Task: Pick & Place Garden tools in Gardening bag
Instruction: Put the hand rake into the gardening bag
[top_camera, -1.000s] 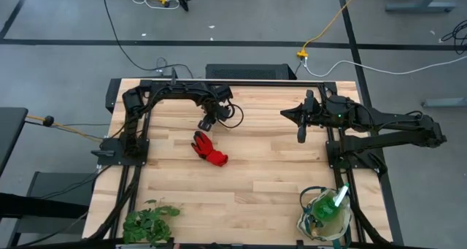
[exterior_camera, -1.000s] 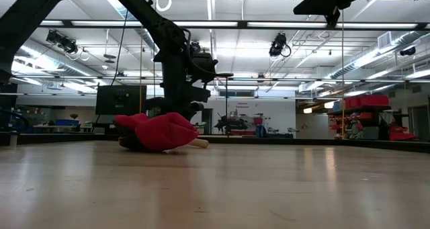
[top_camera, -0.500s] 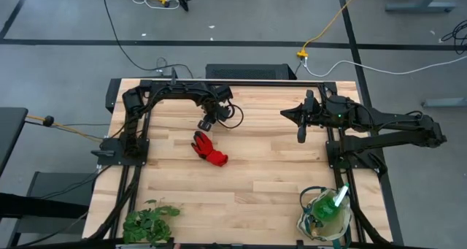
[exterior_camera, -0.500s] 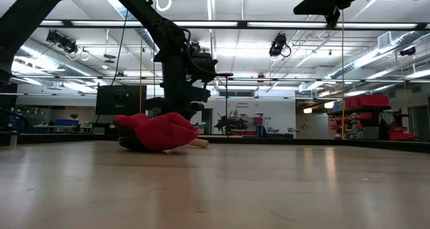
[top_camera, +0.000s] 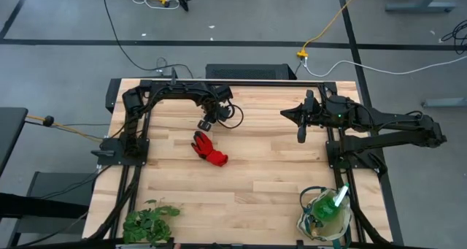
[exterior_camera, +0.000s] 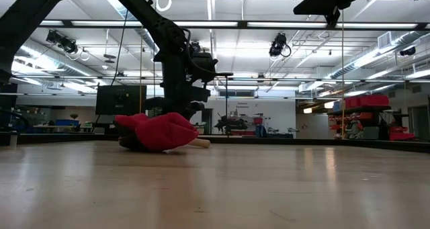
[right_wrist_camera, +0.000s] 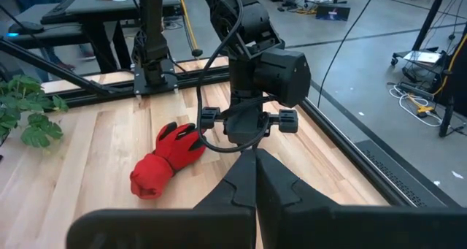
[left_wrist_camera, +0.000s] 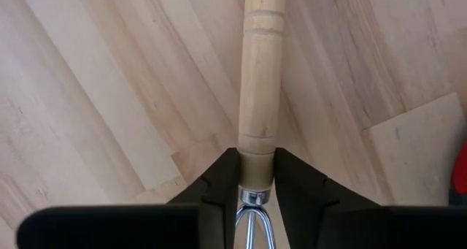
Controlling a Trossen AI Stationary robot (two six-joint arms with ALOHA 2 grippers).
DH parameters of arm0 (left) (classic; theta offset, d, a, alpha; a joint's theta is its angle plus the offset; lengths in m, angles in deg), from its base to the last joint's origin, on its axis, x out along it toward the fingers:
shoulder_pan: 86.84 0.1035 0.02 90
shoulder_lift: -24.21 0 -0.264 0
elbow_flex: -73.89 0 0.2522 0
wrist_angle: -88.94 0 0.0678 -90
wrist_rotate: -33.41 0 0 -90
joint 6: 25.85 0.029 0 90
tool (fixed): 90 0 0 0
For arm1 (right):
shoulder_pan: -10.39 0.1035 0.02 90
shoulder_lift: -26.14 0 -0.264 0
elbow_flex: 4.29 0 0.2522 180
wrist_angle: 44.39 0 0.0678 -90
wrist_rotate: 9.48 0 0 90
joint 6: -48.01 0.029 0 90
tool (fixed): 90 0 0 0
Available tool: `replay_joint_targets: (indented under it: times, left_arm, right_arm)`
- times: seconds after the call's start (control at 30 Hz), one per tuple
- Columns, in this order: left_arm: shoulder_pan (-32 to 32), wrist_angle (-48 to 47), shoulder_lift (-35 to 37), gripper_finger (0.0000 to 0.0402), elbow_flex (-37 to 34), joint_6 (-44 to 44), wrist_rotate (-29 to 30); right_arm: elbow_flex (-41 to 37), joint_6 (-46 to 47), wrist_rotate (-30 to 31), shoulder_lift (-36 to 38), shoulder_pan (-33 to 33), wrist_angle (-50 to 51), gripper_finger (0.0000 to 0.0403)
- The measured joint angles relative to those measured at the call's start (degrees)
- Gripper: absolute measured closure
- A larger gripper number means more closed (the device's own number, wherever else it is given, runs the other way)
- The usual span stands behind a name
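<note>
The glove (top_camera: 210, 150) is bright red, the plant (top_camera: 148, 222) leafy green, the table (top_camera: 255, 176) pale striped wood, the tool handle (left_wrist_camera: 260, 81) light tan wood.

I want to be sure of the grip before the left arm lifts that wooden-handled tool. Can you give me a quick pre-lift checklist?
1. Left gripper fingers on either side of the wooden handle: ok.
2. Firm grip on the handle: cannot tell.
3. Red glove apart from the handle: ok.
4. Right gripper shut, waiting away from the glove: ok.
5. Gardening bag at the table's near right corner, reachable: ok.
6. Room left in the bag: cannot tell.
</note>
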Motion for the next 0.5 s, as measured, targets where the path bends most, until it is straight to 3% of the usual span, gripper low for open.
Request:
replay_joint_targets:
  times: [0.5]
  left_arm:
    - [0.0,-0.04,0.02,0.0332,0.0,-0.1,0.0]
  right_arm:
    - [0.0,0.01,-0.02,0.0,0.0,0.0,0.0403]
